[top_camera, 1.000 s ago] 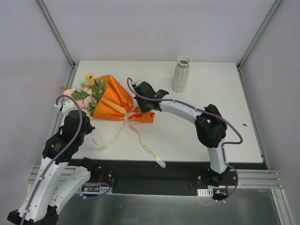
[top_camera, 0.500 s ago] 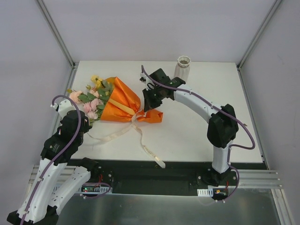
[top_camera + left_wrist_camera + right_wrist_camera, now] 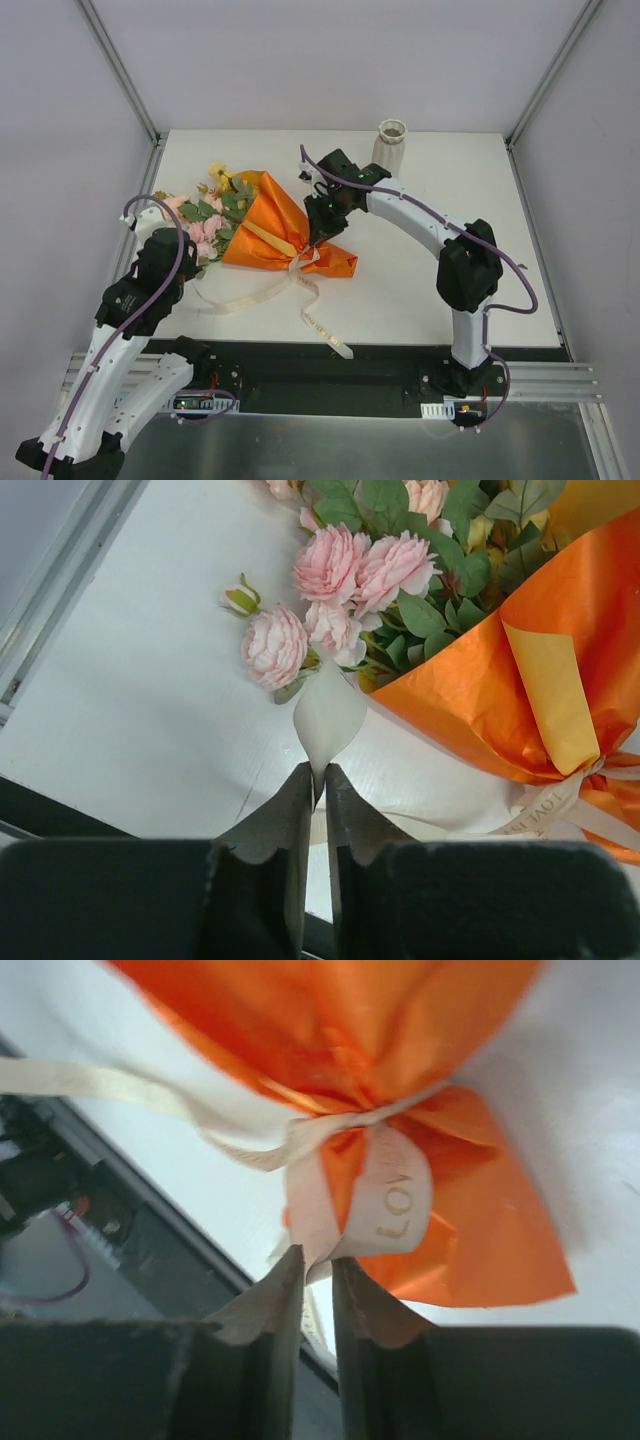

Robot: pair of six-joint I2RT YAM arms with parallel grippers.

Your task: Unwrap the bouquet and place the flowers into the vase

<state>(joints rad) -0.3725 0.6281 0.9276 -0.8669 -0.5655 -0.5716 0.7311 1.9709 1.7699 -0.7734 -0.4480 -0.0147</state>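
Left of the vase (image 3: pixel 390 145) and nearer the arm bases, the bouquet (image 3: pixel 262 228) is lying flat on the table (image 3: pixel 487 204) in the overhead view, well apart from the vase. Its long axis is running from the flowers (image 3: pixel 205 215), at the end farther from the vase, to the tied tail at the closer end. The right gripper (image 3: pixel 318 235) is reaching down at that tail.

From the left wrist, the left gripper (image 3: pixel 318 775) is just opening, a fold of cream ribbon (image 3: pixel 325 715) at its tips, with the flowers just beyond.

From the right wrist, the right gripper's jaws are standing narrow just below the knot (image 3: pixel 325 1132), ribbon meeting their tips. Whether they are clamping it is unclear. Loosening the knot is looking like the step in hand, and the right arm is the nearer.
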